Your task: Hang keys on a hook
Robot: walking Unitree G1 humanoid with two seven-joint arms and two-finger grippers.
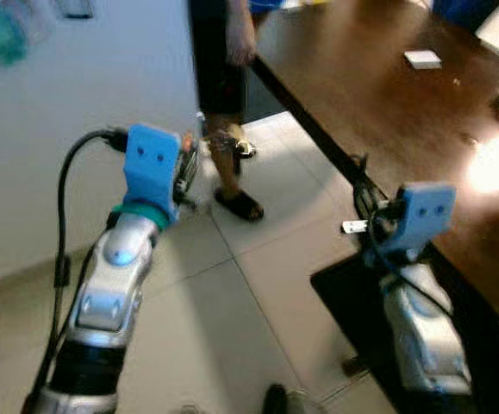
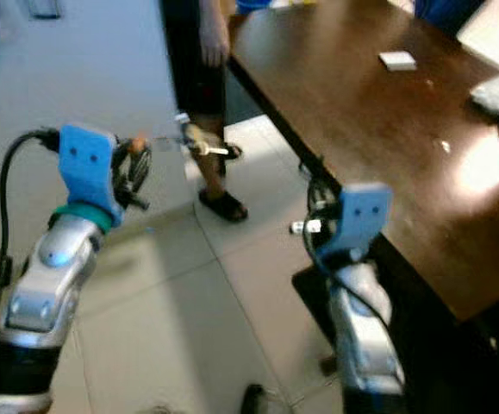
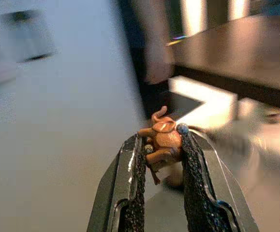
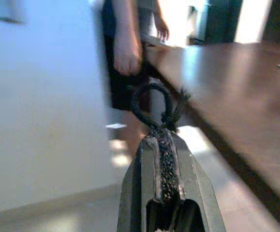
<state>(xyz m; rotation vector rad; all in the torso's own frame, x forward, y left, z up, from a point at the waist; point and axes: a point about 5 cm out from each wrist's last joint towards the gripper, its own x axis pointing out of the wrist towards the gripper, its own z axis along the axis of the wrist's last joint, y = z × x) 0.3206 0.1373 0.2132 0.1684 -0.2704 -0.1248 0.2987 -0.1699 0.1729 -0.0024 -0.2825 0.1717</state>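
The left gripper (image 3: pixel 161 145) is raised in front of the pale wall (image 1: pixel 77 129), clamped on a small orange keyring charm (image 3: pixel 163 137); the right gripper (image 4: pixel 161 133) is held out beside the dark wooden table (image 1: pixel 387 103), pinched tight on a black cord loop (image 4: pixel 152 104); a person (image 4: pixel 130 53) stands by the table's corner.

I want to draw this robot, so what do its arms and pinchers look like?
Each arm is shiny silver with rounded shells. The left arm has a teal band at the wrist and a black cable looping beside it. Both wrists carry a light blue block with two small dots. The left gripper and right gripper each have long black fingers with rough, grainy pads.
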